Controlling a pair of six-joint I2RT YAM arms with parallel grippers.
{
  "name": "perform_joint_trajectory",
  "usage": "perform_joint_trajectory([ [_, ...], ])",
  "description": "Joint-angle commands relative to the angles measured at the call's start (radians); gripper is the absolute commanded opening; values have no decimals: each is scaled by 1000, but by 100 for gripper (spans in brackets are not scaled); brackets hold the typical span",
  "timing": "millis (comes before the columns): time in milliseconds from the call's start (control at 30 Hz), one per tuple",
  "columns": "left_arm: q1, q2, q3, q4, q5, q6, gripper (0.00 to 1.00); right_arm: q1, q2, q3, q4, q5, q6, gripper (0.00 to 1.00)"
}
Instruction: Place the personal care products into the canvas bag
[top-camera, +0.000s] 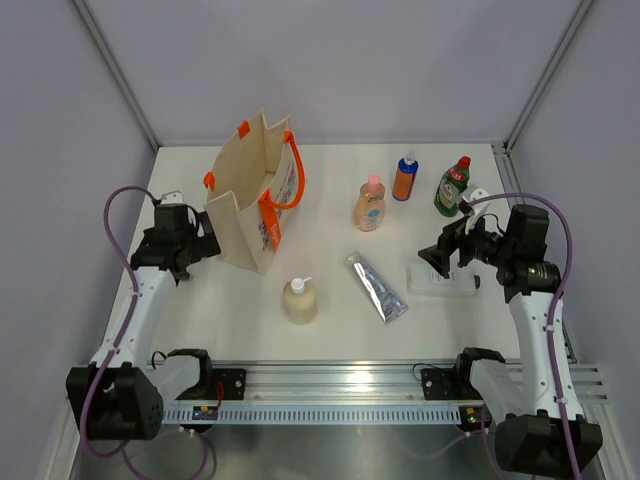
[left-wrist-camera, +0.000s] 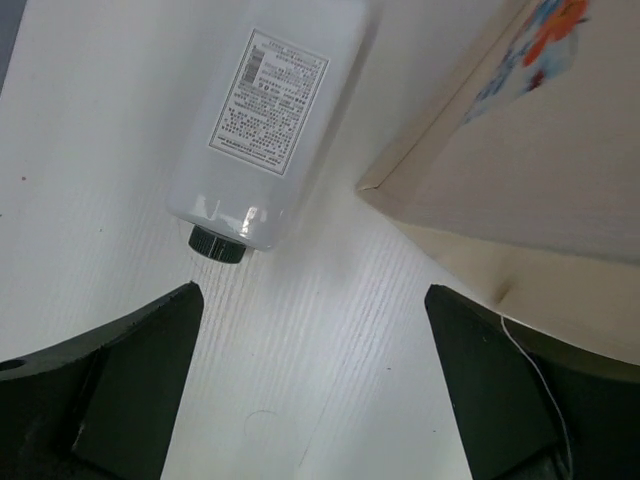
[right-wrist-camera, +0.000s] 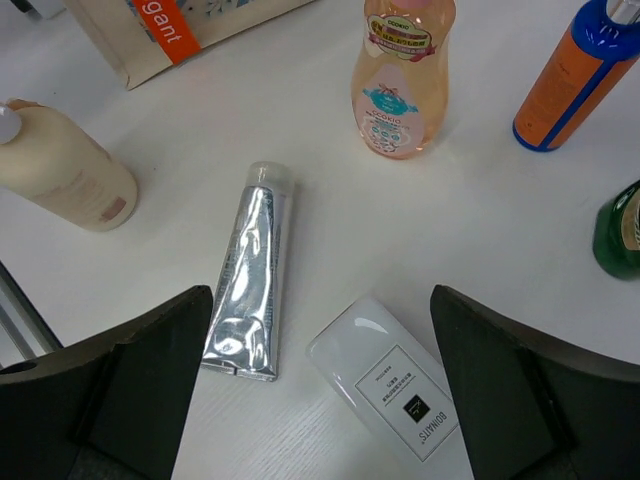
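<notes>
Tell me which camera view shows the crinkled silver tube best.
The right wrist view: the crinkled silver tube lies near the centre, close up, visible from cap to crimped end. The top external view shows it whole but small. The left wrist view does not show it.

Right wrist view: the canvas bag (right-wrist-camera: 120, 40) is showing white letters "gant" on its orange strip. The flat white bottle (right-wrist-camera: 390, 385) is carrying a square label apparently reading "BONMAIS". Print on the peach bottle (right-wrist-camera: 400, 80) and the barcoded label on the white black-capped bottle (left-wrist-camera: 265, 110) in the left wrist view are proving too small to read.
</notes>
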Motion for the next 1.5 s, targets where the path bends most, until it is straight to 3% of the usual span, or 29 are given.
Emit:
perform_joint_trajectory([
  [0, 40, 88, 38, 26, -8, 41, 98, 4, -35, 3, 2, -51, -44, 99],
  [333, 111, 166, -73, 321, 144, 160, 97, 4, -102, -22, 40, 3, -30, 100],
  [467, 146, 286, 13, 245, 126, 179, 97, 4, -110, -26, 50, 9, -29, 100],
  [667, 236, 358, 15, 300, 173, 262, 99, 4, -100, -28, 50, 9, -32, 99],
  [900, 241, 553, 128, 257, 310, 302, 99, 4, -80, -28, 48, 9, -30, 99],
  [1100, 241, 685, 188, 217, 239, 286, 98, 4, -67, -29, 47, 23, -38, 100],
  [1167, 241, 711, 211, 209, 222, 253, 93, 4, -64, -31, 48, 26, -38, 99],
  [1267, 241, 747, 251, 186, 170, 224, 76, 4, -60, -32, 48, 29, -38, 99],
  [1300, 239, 754, 263, 178, 144, 211, 59, 4, -58, -32, 50, 29, -38, 99],
  [1367, 241, 757, 286, 159, 135, 187, 45, 4, -58, -34, 51, 32, -38, 100],
  [1400, 241, 748, 293, 154, 112, 167, 23, 4, -58, -35, 50, 32, -39, 99],
  [1467, 244, 716, 302, 137, 118, 133, 16, 4, -61, -37, 51, 34, -39, 100],
])
